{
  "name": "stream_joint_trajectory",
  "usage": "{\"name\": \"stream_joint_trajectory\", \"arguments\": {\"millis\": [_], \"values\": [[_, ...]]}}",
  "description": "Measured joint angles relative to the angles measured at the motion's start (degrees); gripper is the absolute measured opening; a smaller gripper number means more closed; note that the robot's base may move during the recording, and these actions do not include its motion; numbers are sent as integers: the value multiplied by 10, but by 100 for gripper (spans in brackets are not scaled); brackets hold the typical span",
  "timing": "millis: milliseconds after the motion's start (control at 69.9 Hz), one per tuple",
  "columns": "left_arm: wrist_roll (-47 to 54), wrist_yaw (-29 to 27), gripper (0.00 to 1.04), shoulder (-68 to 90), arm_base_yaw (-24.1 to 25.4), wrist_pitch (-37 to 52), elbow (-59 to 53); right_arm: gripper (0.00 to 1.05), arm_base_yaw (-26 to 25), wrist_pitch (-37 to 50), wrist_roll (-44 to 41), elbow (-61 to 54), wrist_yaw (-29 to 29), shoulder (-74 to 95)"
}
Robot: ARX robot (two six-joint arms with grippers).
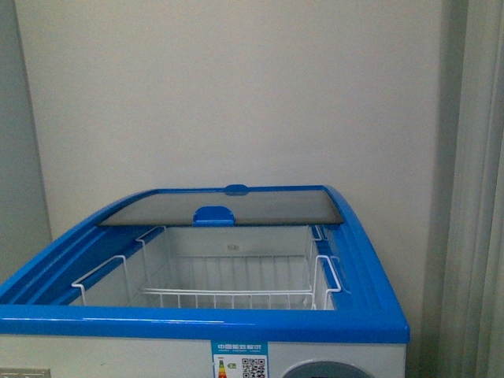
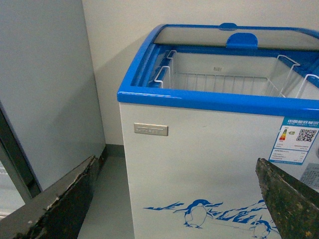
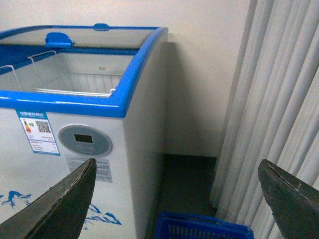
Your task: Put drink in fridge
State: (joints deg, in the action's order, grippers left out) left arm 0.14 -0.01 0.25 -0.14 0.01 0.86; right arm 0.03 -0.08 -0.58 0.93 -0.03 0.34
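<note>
The fridge (image 1: 197, 323) is a white chest cooler with a blue top rim, right in front of me. Its glass lid (image 1: 228, 206) is slid to the back, so the white wire basket (image 1: 236, 298) inside shows. No drink shows in any view. My left gripper (image 2: 174, 199) is open and empty, low before the fridge front (image 2: 199, 164) with its penguin decal (image 2: 197, 211). My right gripper (image 3: 177, 199) is open and empty, at the fridge's right front corner (image 3: 119, 107), next to the oval grey display panel (image 3: 84, 141).
A tall grey cabinet (image 2: 45, 89) stands left of the fridge. A blue plastic basket (image 3: 199, 231) sits on the floor at the fridge's right. Pale curtains (image 3: 279, 99) hang on the right. A wall stands close behind the fridge.
</note>
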Motion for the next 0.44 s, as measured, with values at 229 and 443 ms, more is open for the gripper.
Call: {"name": "stream_joint_trajectory", "arguments": {"millis": [229,443], "values": [[0,0,97,0,0,0,0,97,0,0,0,0,0,0],[0,0,97,0,0,0,0,97,0,0,0,0,0,0]]}}
